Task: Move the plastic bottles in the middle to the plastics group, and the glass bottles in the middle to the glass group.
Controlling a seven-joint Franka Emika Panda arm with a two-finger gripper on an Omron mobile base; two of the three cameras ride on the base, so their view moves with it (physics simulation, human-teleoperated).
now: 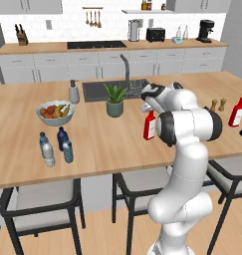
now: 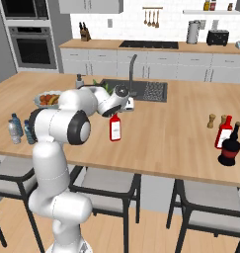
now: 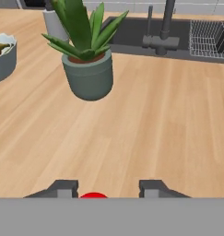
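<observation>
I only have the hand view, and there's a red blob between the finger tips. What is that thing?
Observer: It's the cap of a red bottle with a white label, upright in the middle of the counter, right under the gripper.
Operator: Where is the glass group?
Observer: Far along the counter on the robot's right: another red bottle beside a squat dark bottle.
Operator: And the plastic ones?
Observer: Four small bottles stand together at the left end, in front of the fruit bowl.
</observation>
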